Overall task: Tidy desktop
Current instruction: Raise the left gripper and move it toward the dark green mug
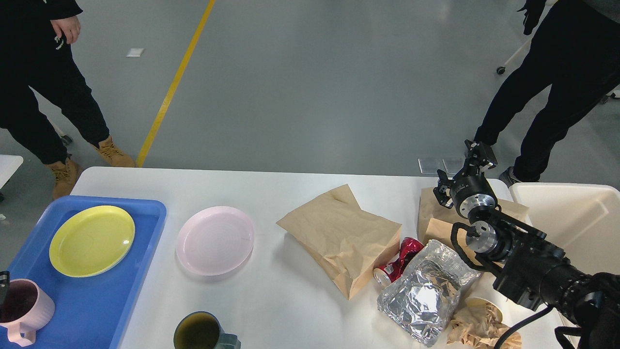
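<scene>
The right gripper hangs at the right of the frame above a brown paper bag, its fingers too dark and end-on to tell whether the jaws are parted. Just below lie crumpled foil and a crushed red can. The white desktop fills the lower frame, with a pink plate left of centre and a blue tray at the lower left.

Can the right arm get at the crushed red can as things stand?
Probably yes. The can lies partly exposed between the paper bag and the foil, just left of the right gripper, with the foil partly covering it.
</scene>
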